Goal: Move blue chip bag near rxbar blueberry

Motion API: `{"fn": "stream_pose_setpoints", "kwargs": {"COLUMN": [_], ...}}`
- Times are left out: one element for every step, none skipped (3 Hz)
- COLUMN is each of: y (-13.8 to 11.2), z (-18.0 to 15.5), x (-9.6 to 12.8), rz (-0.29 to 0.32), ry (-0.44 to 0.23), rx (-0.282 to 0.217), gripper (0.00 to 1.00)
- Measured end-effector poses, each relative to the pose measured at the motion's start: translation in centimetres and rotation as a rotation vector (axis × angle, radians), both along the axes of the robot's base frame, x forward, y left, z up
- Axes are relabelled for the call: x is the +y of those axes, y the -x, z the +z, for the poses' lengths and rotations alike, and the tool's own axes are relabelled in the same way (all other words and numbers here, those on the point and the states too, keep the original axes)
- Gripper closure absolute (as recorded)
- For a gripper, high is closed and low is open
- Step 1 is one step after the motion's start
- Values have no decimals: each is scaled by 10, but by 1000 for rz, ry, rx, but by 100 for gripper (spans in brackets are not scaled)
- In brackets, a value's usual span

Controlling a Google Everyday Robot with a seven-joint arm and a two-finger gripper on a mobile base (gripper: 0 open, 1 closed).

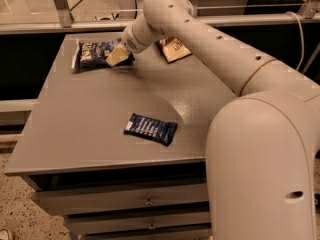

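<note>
chip bag: flat at the far left corner of the desk. Puffy and crinkly, probably light, slippery and easily crushed; best pinched at its right end seam. White lettering, not readable.
rxbar: front centre, well apart from the chip bag. Thin, flat; rows of white text, illegible.
brown bag: at the back, beside the arm.
end effector: at the chip bag's right end; its opening and hold cannot be told.
</note>
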State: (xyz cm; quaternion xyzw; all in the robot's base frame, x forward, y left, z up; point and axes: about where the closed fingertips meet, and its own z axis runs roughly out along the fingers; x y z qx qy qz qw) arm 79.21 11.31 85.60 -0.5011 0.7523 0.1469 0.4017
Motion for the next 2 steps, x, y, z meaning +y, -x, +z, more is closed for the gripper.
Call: {"fn": "stream_pose_setpoints", "kwargs": {"y": [-7, 1], "z": [2, 26], "x": [-5, -16], "rz": [-24, -11], "ry": [5, 2], "rx": [-27, -74], "gripper": [62, 85]}}
